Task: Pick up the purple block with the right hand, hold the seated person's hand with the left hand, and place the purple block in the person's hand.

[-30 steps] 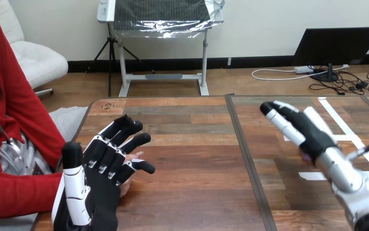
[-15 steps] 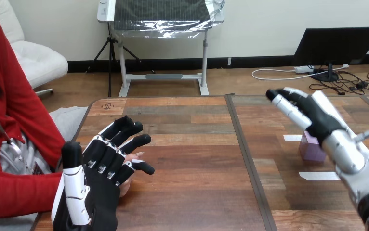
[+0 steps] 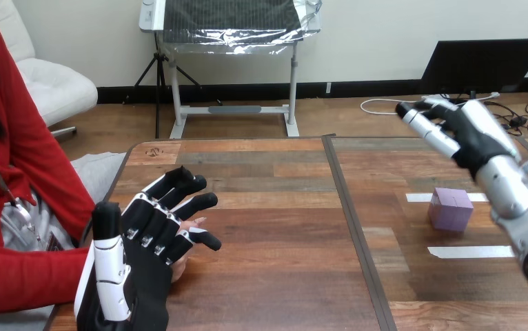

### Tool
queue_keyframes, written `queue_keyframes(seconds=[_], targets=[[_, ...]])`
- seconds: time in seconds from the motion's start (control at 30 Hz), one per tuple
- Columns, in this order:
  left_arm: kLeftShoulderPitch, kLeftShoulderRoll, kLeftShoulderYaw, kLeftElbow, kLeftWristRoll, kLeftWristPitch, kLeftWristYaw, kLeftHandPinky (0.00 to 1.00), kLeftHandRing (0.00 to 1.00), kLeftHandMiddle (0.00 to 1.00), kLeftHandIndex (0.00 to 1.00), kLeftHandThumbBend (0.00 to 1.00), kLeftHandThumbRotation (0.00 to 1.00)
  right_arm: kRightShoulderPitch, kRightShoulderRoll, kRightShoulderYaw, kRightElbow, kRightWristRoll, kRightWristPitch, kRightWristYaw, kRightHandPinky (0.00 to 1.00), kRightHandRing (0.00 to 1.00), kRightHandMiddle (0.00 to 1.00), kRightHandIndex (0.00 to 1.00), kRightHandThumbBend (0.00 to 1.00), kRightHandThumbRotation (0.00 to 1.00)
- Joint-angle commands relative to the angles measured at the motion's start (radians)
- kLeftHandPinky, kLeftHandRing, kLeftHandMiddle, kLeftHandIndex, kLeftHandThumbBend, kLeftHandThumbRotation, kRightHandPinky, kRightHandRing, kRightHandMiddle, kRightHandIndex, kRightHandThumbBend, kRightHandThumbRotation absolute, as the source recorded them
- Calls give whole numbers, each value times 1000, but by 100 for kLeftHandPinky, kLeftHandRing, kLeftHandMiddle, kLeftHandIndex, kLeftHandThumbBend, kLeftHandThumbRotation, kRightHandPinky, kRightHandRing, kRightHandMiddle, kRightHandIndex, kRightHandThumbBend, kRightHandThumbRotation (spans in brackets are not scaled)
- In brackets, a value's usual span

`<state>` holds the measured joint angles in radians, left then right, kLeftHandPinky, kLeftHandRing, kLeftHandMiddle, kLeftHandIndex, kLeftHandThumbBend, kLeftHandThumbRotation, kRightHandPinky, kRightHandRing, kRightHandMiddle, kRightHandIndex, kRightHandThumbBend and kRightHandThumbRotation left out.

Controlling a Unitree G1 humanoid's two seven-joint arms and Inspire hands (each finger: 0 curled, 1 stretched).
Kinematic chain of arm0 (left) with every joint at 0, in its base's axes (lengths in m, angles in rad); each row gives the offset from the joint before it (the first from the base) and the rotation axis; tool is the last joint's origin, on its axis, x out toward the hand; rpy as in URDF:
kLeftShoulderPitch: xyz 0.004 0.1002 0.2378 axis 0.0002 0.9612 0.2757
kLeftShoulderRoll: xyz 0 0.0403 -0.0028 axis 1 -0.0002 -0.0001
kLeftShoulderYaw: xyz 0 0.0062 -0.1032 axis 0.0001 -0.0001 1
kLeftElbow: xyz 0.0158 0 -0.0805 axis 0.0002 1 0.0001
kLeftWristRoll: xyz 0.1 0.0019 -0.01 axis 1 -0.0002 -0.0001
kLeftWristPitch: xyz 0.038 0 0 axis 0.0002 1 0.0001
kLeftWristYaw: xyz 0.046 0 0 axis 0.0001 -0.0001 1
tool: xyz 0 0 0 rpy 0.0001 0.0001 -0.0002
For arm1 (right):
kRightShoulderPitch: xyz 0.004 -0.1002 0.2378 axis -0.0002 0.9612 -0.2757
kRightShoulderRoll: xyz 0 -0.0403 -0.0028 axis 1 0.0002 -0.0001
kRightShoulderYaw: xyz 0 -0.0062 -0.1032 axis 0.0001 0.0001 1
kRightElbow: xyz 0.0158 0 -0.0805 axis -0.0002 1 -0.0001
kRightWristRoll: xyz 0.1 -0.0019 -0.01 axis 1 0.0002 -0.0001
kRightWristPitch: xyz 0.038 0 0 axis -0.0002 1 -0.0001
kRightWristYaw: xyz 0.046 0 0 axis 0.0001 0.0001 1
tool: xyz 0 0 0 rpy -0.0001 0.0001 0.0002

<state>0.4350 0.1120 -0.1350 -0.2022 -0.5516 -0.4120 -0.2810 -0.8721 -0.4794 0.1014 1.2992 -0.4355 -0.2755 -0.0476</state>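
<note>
A purple block (image 3: 451, 208) sits on the right half of the table, between two strips of white tape. My right hand (image 3: 458, 132) hangs in the air above and behind it, fingers straight, open and holding nothing. At the table's left front, my left hand (image 3: 147, 243) is open, its fingers spread and pointing up and right. The person's hand (image 3: 180, 256) lies behind and under my left hand, mostly hidden; only fingertips show past my palm. I cannot tell whether the two touch.
White tape strips (image 3: 469, 252) mark the table's right half. A dark seam (image 3: 355, 226) runs down the table's middle. The person sits at the left edge, a red sleeve (image 3: 20, 276) resting by my left arm.
My right hand has risen up and back to the right, away from the purple block, which now shows in full. My left hand and the person's hand have stayed put.
</note>
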Motion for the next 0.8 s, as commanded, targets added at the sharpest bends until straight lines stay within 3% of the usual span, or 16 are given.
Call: queue_keyframes(seconds=[0.0, 0.37, 0.77], targets=[[-71, -48, 31, -32, 7, -5, 1, 43, 71, 74, 70, 67, 95, -128, -42, 34, 9, -31, 20, -32, 73, 85, 89, 88, 57, 100], [-65, -50, 37, -36, 9, -8, -6, 42, 71, 75, 70, 65, 95, -124, -52, 114, 28, -107, 97, -24, 71, 83, 87, 86, 67, 100], [-63, -49, 46, -37, -3, -7, -25, 42, 71, 74, 70, 63, 96, -99, -48, 143, 38, -120, 134, 35, 75, 86, 89, 88, 75, 100]])
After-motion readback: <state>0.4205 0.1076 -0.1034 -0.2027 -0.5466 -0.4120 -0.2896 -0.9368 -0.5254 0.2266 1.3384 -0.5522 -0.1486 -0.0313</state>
